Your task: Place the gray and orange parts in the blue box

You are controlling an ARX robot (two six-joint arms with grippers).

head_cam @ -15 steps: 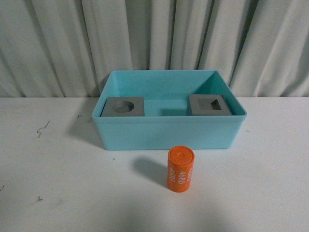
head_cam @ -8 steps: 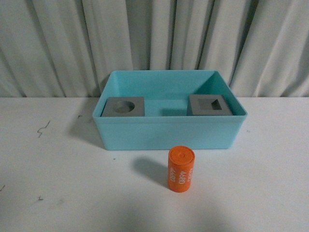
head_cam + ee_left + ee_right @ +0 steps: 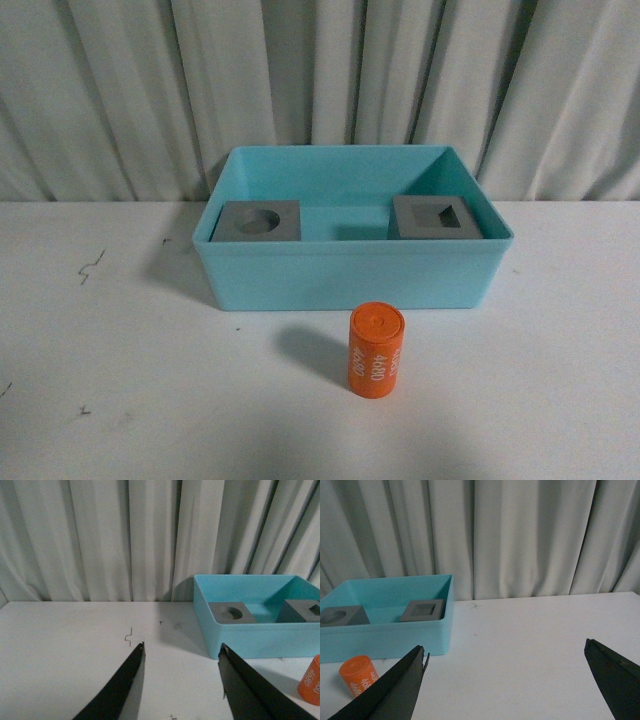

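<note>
Remaining: orange cylinder (image 3: pixel 376 351) stands on tabletop (image 3: pixel 150 380), outside blue box (image 3: pixel 350 243). Left end effector (image 3: pixel 182 646) is partly open and right end effector (image 3: pixel 505 647) gapes wide, both empty. Risk: off-centre pinch topples it.

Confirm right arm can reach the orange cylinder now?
Probably yes. The orange cylinder stands upright on open table in front of the blue box, and the right pincer is open.

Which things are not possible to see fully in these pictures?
1. Front view: the front wall of the blue box hides the lower sides of the round-recess cube and the square-recess cube.
2. Left wrist view: the frame edge cuts off the orange cylinder and its print.
3. Wrist views: only the fingertips of the left pincer and right pincer show.
</note>
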